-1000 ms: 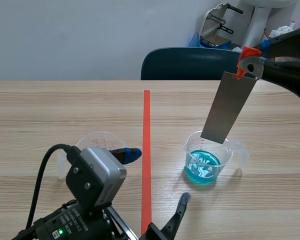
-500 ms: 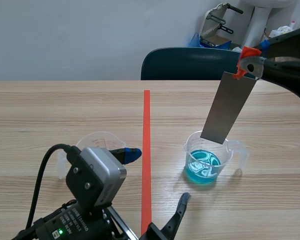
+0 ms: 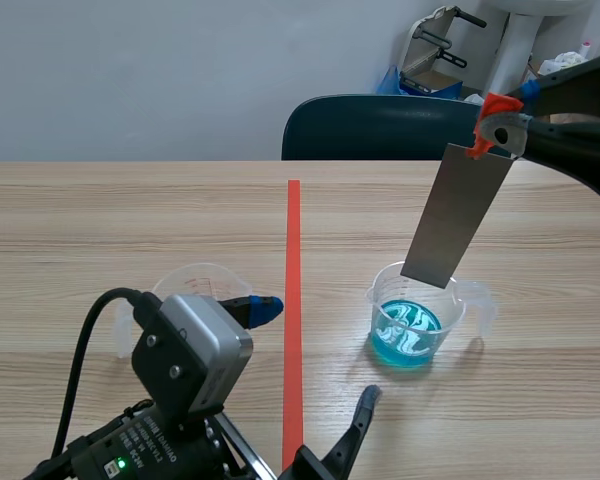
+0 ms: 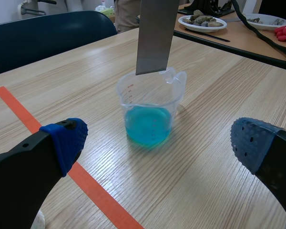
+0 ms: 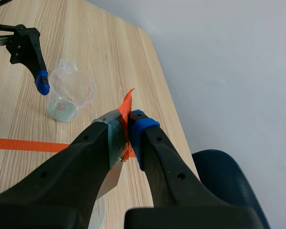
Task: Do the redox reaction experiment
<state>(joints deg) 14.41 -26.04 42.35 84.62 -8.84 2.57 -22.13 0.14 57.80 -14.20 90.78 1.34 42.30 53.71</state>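
Your right hand (image 3: 495,120) is clamped on the top end of the metal strip (image 3: 458,215), its two fingers pressed on either face, just where an orange tag (image 3: 492,105) is stuck to the strip; the right wrist view shows the same pinch (image 5: 126,126), with the grey strip (image 5: 115,143) running down from between the fingers and the tag (image 5: 127,102) standing up above them. The strip hangs below the hand, tilted, its lower end nearer the red tape line (image 3: 293,300) than its top; that lower edge sits at about rim height over the clear beaker (image 3: 415,318), above the blue liquid (image 3: 408,335) and not touching it, as the left wrist view confirms (image 4: 155,33). The right arm comes in high from its side, held over the far part of the desk (image 3: 100,210). Your left hand (image 4: 158,143) is low and near you, fingers spread wide apart, holding nothing; the beaker (image 4: 150,109) stands on the desk ahead of it, between the lines of its two blue pads. A second beaker, with a little pale greenish liquid in it, stands on the left of the tape line, just beside the left hand. A dark chair (image 3: 380,128) stands behind the desk.
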